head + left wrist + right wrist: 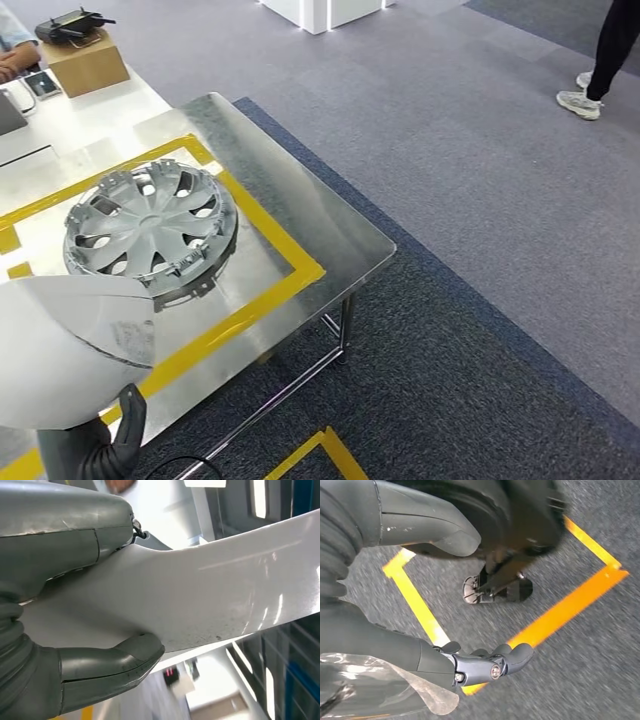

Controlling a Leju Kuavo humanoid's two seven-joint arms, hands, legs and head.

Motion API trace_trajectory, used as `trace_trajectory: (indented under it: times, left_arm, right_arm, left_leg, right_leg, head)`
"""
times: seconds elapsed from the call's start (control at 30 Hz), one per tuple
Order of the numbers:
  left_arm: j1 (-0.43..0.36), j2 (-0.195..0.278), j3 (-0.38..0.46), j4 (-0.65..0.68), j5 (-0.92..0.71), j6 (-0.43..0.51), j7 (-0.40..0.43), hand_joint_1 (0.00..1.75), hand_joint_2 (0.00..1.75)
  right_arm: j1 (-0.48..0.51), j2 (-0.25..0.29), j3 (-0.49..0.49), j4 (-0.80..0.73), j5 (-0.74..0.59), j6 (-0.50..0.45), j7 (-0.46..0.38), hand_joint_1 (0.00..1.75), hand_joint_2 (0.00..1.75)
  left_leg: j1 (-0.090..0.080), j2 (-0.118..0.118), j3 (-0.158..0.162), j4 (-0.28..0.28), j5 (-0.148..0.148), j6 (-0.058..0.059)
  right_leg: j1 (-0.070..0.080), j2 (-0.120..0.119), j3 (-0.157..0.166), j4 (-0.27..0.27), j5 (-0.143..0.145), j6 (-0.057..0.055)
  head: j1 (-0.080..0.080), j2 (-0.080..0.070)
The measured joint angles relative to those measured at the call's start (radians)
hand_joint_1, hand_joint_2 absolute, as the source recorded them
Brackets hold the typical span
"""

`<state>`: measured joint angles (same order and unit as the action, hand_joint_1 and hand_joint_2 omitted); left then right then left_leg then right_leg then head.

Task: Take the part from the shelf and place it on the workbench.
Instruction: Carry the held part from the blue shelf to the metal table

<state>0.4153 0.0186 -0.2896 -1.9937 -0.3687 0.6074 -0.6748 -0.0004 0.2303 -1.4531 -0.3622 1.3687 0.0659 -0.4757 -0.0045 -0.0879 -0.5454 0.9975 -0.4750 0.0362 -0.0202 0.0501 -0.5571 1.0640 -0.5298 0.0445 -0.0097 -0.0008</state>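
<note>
My left hand (113, 445) grips a white curved panel part (68, 350) at the lower left of the head view, just over the near edge of the metal workbench (302, 200). In the left wrist view, the thumb (113, 665) presses under the part (226, 590) and the rest of the left hand (68, 545) lies over it. A silver hubcap (151, 230) lies on the workbench inside a yellow tape rectangle, partly hidden by the held part. My right hand (433, 655) hangs above the carpet, fingers (490, 665) apart, holding nothing.
A cardboard box (83, 60) with a controller on it and a phone (41, 85) sit at the far left, beside a person's arm (11, 55). Another person's legs (596, 70) stand far right. Yellow floor tape (324, 450) marks the carpet below the bench leg (343, 330).
</note>
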Motion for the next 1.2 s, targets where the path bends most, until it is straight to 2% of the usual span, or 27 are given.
trace_trajectory:
  times: [0.07,0.13,0.17,0.2,0.27,0.33,0.37,0.4,0.43,0.5,0.57,0.6,0.63,0.67,0.7,0.73,0.8,0.83,0.87,0.9,0.93,0.97,1.0,1.03,1.1,1.17,1.2]
  left_arm:
    - [0.005,-0.015,0.033,-0.008,0.006,0.023,0.001,1.75,1.75]
    - [0.014,-0.034,0.073,-0.016,0.018,0.030,0.002,1.75,1.75]
    - [0.019,-0.044,0.095,-0.019,0.024,0.031,0.001,1.75,1.75]
    - [0.023,-0.057,0.120,-0.022,0.029,0.032,0.001,1.75,1.75]
    - [0.027,-0.081,0.168,-0.026,0.035,0.032,0.005,1.75,1.75]
    - [0.029,-0.106,0.216,-0.027,0.040,0.027,0.013,1.75,1.75]
    - [0.030,-0.116,0.242,-0.027,0.042,0.021,0.016,1.75,1.75]
    - [0.032,-0.125,0.267,-0.027,0.044,0.015,0.018,1.75,1.75]
    - [0.032,-0.133,0.289,-0.027,0.045,0.010,0.019,1.75,1.75]
    - [0.033,-0.146,0.324,-0.027,0.043,0.005,0.021,1.75,1.75]
    - [0.030,-0.160,0.354,-0.027,0.030,0.004,0.032,1.75,1.75]
    - [0.029,-0.169,0.373,-0.027,0.023,0.003,0.040,1.75,1.75]
    - [0.028,-0.178,0.396,-0.027,0.018,-0.001,0.047,1.75,1.75]
    - [0.029,-0.188,0.422,-0.027,0.016,-0.007,0.052,1.75,1.75]
    - [0.029,-0.198,0.449,-0.027,0.017,-0.016,0.056,1.75,1.75]
    - [0.027,-0.208,0.475,-0.027,0.019,-0.026,0.056,1.75,1.75]
    - [0.021,-0.226,0.518,-0.027,0.023,-0.042,0.056,1.75,1.75]
    - [0.020,-0.233,0.535,-0.027,0.025,-0.047,0.055,1.75,1.75]
    - [0.019,-0.239,0.550,-0.027,0.027,-0.050,0.052,1.75,1.75]
    - [0.018,-0.246,0.563,-0.027,0.029,-0.050,0.046,1.75,1.75]
    - [0.016,-0.254,0.579,-0.027,0.029,-0.046,0.034,1.75,1.75]
    - [0.013,-0.263,0.593,-0.029,0.027,-0.040,0.022,1.75,1.75]
    - [0.010,-0.272,0.608,-0.031,0.025,-0.035,0.012,1.75,1.75]
    - [0.006,-0.280,0.623,-0.033,0.022,-0.033,0.007,1.75,1.75]
    - [0.000,-0.286,0.651,-0.038,0.017,-0.047,0.011,1.75,1.75]
    - [-0.004,-0.286,0.678,-0.041,0.011,-0.070,0.022,1.75,1.75]
    - [-0.007,-0.286,0.691,-0.041,0.007,-0.085,0.031,1.75,1.75]
  right_arm:
    - [-0.005,0.026,-0.011,-0.006,-0.011,-0.043,0.006,0.00,1.75]
    - [-0.010,0.054,-0.016,-0.009,-0.014,-0.080,0.010,0.00,1.75]
    - [-0.012,0.065,-0.018,-0.009,-0.015,-0.090,0.011,0.00,1.75]
    - [-0.013,0.074,-0.020,-0.009,-0.014,-0.096,0.011,0.00,1.75]
    - [-0.014,0.083,-0.026,-0.009,-0.014,-0.102,0.011,0.00,1.75]
    - [-0.013,0.085,-0.032,-0.010,-0.015,-0.106,0.011,0.00,1.75]
    - [-0.012,0.086,-0.036,-0.011,-0.016,-0.107,0.011,0.00,1.75]
    - [-0.012,0.086,-0.038,-0.011,-0.016,-0.107,0.011,0.00,1.75]
    - [-0.013,0.087,-0.039,-0.011,-0.016,-0.106,0.011,0.00,1.75]
    - [-0.013,0.088,-0.041,-0.011,-0.015,-0.106,0.010,0.00,1.75]
    - [-0.014,0.089,-0.041,-0.011,-0.014,-0.106,0.010,0.00,1.75]
    - [-0.014,0.089,-0.042,-0.011,-0.013,-0.106,0.010,0.00,1.75]
    - [-0.015,0.090,-0.042,-0.011,-0.012,-0.107,0.010,0.00,1.75]
    - [-0.017,0.090,-0.042,-0.011,-0.011,-0.107,0.010,0.00,1.75]
    - [-0.018,0.090,-0.042,-0.011,-0.009,-0.108,0.010,0.00,1.75]
    - [-0.018,0.089,-0.042,-0.011,-0.008,-0.109,0.010,0.00,1.75]
    - [-0.017,0.089,-0.045,-0.011,-0.007,-0.111,0.010,0.00,1.75]
    - [-0.016,0.089,-0.047,-0.011,-0.006,-0.112,0.010,0.00,1.75]
    - [-0.016,0.089,-0.049,-0.011,-0.005,-0.113,0.011,0.00,1.75]
    - [-0.016,0.089,-0.050,-0.011,-0.004,-0.114,0.011,0.00,1.75]
    - [-0.016,0.089,-0.051,-0.011,-0.002,-0.115,0.010,0.00,1.75]
    - [-0.016,0.089,-0.052,-0.011,-0.001,-0.117,0.009,0.00,1.75]
    - [-0.016,0.089,-0.053,-0.011,0.001,-0.118,0.007,0.00,1.75]
    - [-0.015,0.089,-0.055,-0.011,0.002,-0.120,0.004,0.00,1.75]
    - [-0.014,0.089,-0.057,-0.011,0.006,-0.119,-0.003,0.00,1.75]
    - [-0.014,0.089,-0.057,-0.015,0.010,-0.095,-0.013,0.00,1.75]
    - [-0.015,0.087,-0.057,-0.025,0.008,-0.067,-0.022,0.00,1.75]
  left_leg:
    - [0.002,-0.020,-0.009,0.006,0.000,-0.012]
    - [0.007,-0.041,-0.019,0.009,0.003,-0.024]
    - [0.008,-0.034,-0.023,0.015,0.000,-0.029]
    - [0.006,-0.015,-0.032,0.035,-0.013,-0.034]
    - [0.004,0.044,-0.078,0.134,-0.069,-0.043]
    - [0.008,0.070,-0.140,0.264,-0.124,-0.050]
    - [0.010,0.074,-0.155,0.296,-0.128,-0.051]
    - [0.011,0.076,-0.150,0.288,-0.112,-0.052]
    - [0.012,0.082,-0.127,0.244,-0.081,-0.050]
    - [0.005,0.129,-0.055,0.104,-0.019,-0.041]
    - [-0.006,0.173,-0.017,0.025,-0.005,-0.029]
    - [-0.010,0.176,-0.015,0.018,-0.012,-0.025]
    - [-0.009,0.163,-0.016,0.016,-0.011,-0.020]
    - [-0.007,0.150,-0.016,0.013,-0.009,-0.015]
    - [-0.005,0.137,-0.014,0.009,-0.006,-0.009]
    - [-0.001,0.125,-0.013,0.005,-0.002,-0.003]
    - [0.002,0.101,-0.013,0.003,0.000,0.005]
    - [0.003,0.088,-0.013,0.004,0.000,0.006]
    - [0.003,0.074,-0.013,0.004,-0.001,0.007]
    - [0.003,0.060,-0.012,0.004,-0.001,0.007]
    - [0.004,0.044,-0.010,0.005,-0.002,0.006]
    - [0.005,0.030,-0.007,0.005,-0.004,0.004]
    - [0.005,0.016,-0.006,0.008,-0.007,0.000]
    - [0.004,0.003,-0.008,0.013,-0.010,-0.005]
    - [0.005,-0.020,-0.017,0.019,-0.011,-0.017]
    - [0.009,-0.040,-0.025,0.020,-0.008,-0.028]
    - [0.009,-0.033,-0.029,0.027,-0.013,-0.032]
  right_leg:
    - [-0.001,0.036,0.032,-0.064,0.011,-0.007]
    - [0.002,0.024,0.037,-0.067,0.010,-0.017]
    - [0.002,0.012,0.038,-0.069,0.011,-0.024]
    - [0.001,-0.002,0.040,-0.071,0.011,-0.030]
    - [0.000,-0.036,0.042,-0.073,0.009,-0.041]
    - [0.003,-0.071,0.043,-0.073,0.005,-0.045]
    - [0.003,-0.087,0.045,-0.073,0.003,-0.045]
    - [0.004,-0.102,0.047,-0.073,0.001,-0.045]
    - [0.004,-0.116,0.051,-0.073,-0.002,-0.044]
    - [0.006,-0.139,0.058,-0.073,-0.010,-0.037]
    - [0.011,-0.160,0.061,-0.072,-0.019,-0.026]
    - [0.013,-0.171,0.065,-0.073,-0.023,-0.021]
    - [0.014,-0.183,0.072,-0.075,-0.026,-0.016]
    - [0.013,-0.183,0.078,-0.073,-0.030,-0.011]
    - [0.012,-0.165,0.077,-0.062,-0.041,-0.007]
    - [0.011,-0.135,0.063,-0.031,-0.062,-0.002]
    - [0.008,-0.070,-0.002,0.095,-0.122,0.002]
    - [0.008,-0.058,-0.042,0.165,-0.147,0.003]
    - [0.008,-0.053,-0.073,0.215,-0.156,0.004]
    - [0.008,-0.052,-0.089,0.229,-0.144,0.004]
    - [0.007,-0.050,-0.085,0.199,-0.111,0.004]
    - [0.006,-0.041,-0.064,0.139,-0.066,0.003]
    - [0.003,-0.015,-0.038,0.068,-0.027,0.003]
    - [-0.001,0.011,-0.013,0.006,-0.002,0.001]
    - [-0.005,0.045,0.012,-0.048,0.007,-0.006]
    - [-0.004,0.025,0.018,-0.053,0.007,-0.018]
    - [-0.005,0.013,0.021,-0.055,0.008,-0.025]
  head:
    - [-0.001,0.000]
    - [-0.001,0.000]
    - [-0.002,0.000]
    - [-0.006,0.000]
    - [-0.014,0.000]
    - [-0.017,0.000]
    - [-0.017,0.000]
    - [-0.017,0.000]
    - [-0.017,0.000]
    - [-0.017,0.000]
    - [-0.018,0.000]
    - [-0.018,0.000]
    - [-0.019,0.000]
    - [-0.019,0.000]
    - [-0.018,0.000]
    - [-0.015,0.000]
    - [-0.010,0.000]
    - [-0.009,0.000]
    - [-0.009,0.000]
    - [-0.009,0.000]
    - [-0.009,0.000]
    - [-0.009,0.000]
    - [-0.008,0.000]
    - [-0.008,0.000]
    - [-0.007,0.000]
    - [-0.007,0.000]
    - [-0.009,0.000]
